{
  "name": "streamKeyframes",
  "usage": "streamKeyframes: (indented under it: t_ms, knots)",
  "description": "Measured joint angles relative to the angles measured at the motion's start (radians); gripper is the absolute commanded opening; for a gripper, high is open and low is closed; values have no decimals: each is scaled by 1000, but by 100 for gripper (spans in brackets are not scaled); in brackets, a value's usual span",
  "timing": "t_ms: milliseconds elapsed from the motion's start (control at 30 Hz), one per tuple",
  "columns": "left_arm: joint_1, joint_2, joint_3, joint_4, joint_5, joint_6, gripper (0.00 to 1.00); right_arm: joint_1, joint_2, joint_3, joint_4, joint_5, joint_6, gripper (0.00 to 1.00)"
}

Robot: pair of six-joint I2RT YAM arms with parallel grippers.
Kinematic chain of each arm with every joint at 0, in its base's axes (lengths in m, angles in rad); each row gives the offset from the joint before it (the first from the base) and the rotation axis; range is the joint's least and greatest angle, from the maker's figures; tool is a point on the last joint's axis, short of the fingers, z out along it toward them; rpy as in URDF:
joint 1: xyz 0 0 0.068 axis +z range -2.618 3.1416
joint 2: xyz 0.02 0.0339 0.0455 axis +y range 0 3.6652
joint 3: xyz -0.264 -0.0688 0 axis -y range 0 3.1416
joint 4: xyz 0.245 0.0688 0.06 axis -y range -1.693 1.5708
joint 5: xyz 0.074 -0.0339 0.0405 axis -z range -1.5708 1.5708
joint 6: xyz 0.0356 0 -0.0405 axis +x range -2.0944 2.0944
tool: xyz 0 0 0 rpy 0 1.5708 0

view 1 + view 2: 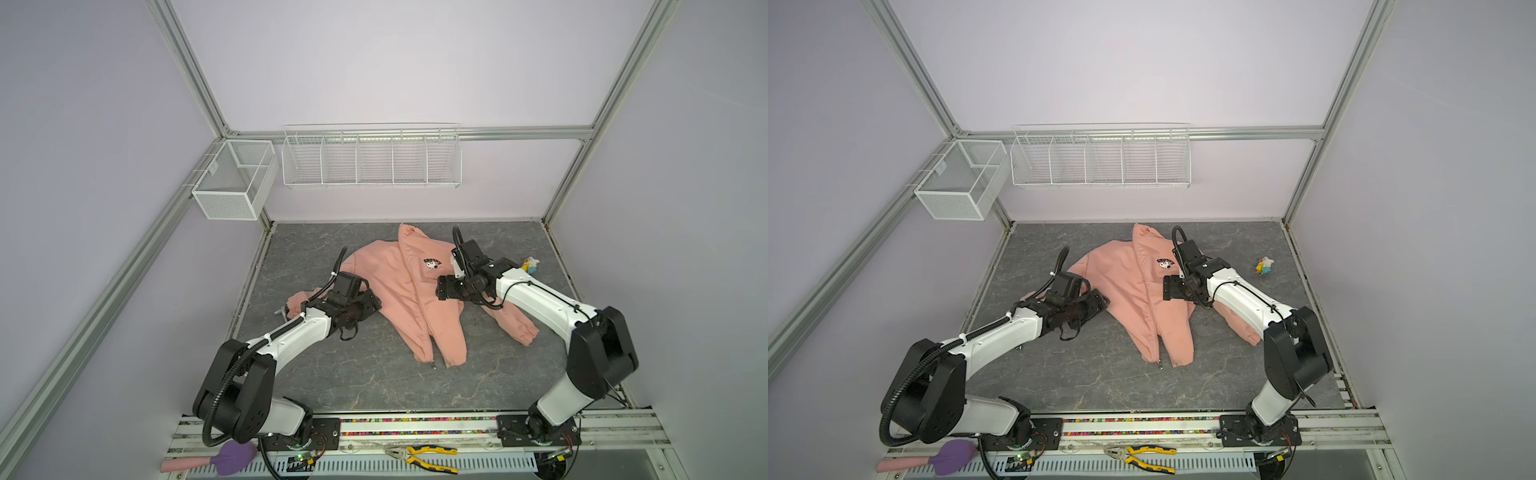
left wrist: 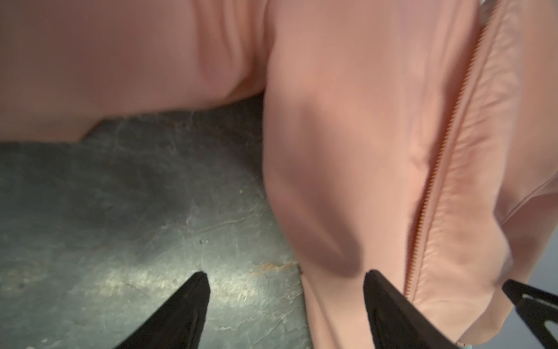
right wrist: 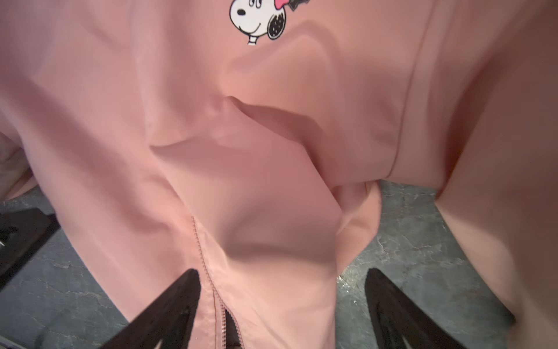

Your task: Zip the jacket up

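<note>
A salmon-pink jacket (image 1: 399, 291) lies front-up at the centre of the grey table (image 1: 374, 395), collar toward 12 o'clock, hem toward 6. My left gripper (image 2: 285, 273) hangs at its 9 o'clock edge and my right gripper (image 3: 282, 272) over the chest at 3 o'clock, both spread wide and holding nothing. The zipper pull (image 1: 434, 365) sits at the hem. I judge I should pin the hem, pinch the pull squarely, and draw toward 12.

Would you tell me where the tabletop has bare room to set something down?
Bare: the near strip of table between the jacket and the front rail, and the far-left corner beyond the left gripper. Crowded: the middle, with jacket and right gripper; a small toy far right.
</note>
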State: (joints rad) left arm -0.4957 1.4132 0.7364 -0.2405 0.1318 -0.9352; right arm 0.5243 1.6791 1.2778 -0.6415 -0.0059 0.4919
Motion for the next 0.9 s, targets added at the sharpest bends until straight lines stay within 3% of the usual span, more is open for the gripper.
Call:
streamKeyframes:
  t_ms: [367,567,667,800,900]
  knots:
    - [-1,38,-5,192,82,-41,83,-13,91,39,45,-41,48,87]
    - [-2,124,21,231,85,-38,74,-26,117,46,68,-45,70,77]
    - [-2,145,39,232,74,-26,63,-35,124,46,78,-49,82,70]
    - [-2,164,74,237,64,0,27,-48,124,46,92,-56,95,51]
    - [-2,171,91,243,54,11,6,-63,124,42,111,-68,113,34]
